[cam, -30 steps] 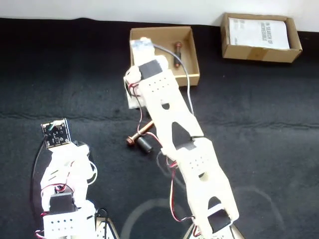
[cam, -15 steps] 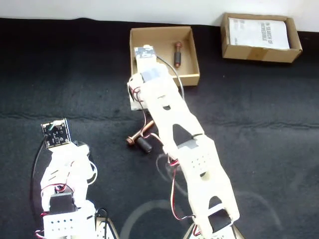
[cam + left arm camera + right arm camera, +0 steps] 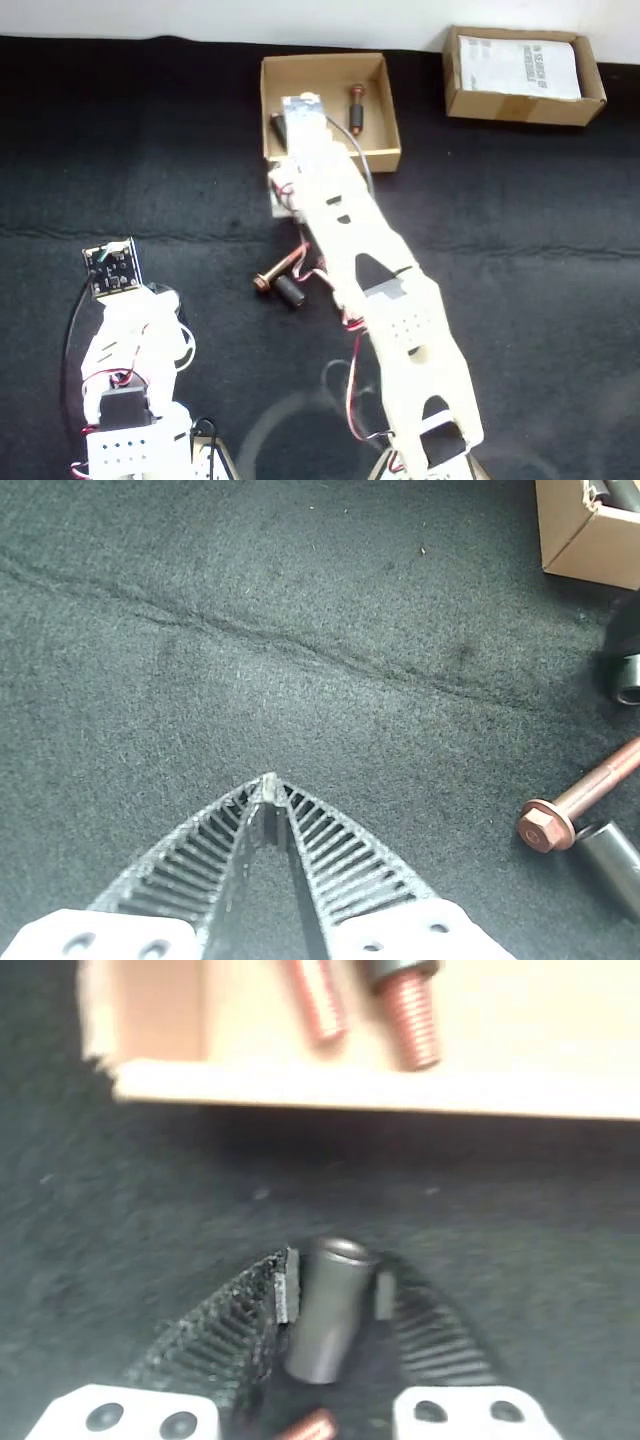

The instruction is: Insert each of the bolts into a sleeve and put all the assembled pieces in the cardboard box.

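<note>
My right gripper point(image 3: 330, 1272) is closing on a dark sleeve point(image 3: 325, 1310), with a copper bolt end point(image 3: 305, 1427) showing behind it. It hangs just short of the cardboard box's point(image 3: 380, 1090) near wall. In the high view the right arm point(image 3: 340, 215) stretches to the box's point(image 3: 290, 68) front left. Inside lie an assembled piece point(image 3: 356, 108) and another, partly hidden, point(image 3: 275, 124). A loose copper bolt point(image 3: 281, 269) and a loose sleeve point(image 3: 290, 291) lie mid-table, beside the arm. My left gripper point(image 3: 268, 783) is shut and empty, low over the mat, left of the bolt point(image 3: 585, 798).
A second cardboard box point(image 3: 455, 90) holding a printed sheet point(image 3: 520, 65) stands at the back right. Black mat point(image 3: 150, 150) covers the table, with open room on the left and right. The left arm point(image 3: 125, 370) sits at the front left.
The right arm has come down, bringing its gripper close to the mat just short of the box's near wall. The left arm, loose bolt and loose sleeve have stayed put.
</note>
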Motion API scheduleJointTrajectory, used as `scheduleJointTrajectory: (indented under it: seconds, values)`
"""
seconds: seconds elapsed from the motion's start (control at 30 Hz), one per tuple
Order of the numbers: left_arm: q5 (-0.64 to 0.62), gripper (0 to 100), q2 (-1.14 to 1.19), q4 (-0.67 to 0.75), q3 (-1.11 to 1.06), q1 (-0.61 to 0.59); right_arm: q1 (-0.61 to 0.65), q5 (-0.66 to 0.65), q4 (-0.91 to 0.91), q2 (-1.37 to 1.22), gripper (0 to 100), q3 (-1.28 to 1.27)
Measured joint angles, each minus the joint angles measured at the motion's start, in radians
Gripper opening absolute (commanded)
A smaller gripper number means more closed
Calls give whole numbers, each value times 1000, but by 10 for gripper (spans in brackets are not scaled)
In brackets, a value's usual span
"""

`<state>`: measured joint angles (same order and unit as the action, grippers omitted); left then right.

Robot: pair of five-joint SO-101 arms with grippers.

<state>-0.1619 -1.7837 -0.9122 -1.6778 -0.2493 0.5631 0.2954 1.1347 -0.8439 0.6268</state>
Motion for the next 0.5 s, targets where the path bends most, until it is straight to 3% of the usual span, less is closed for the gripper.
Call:
scheduleJointTrajectory:
  seconds: [0.27, 0.5]
  values:
    - [0, 13, 0, 0, 0, 0, -29, 0, -12, 11, 6, -31]
    - [0, 13, 0, 0, 0, 0, -63, 0, 167, 54, 6, 74]
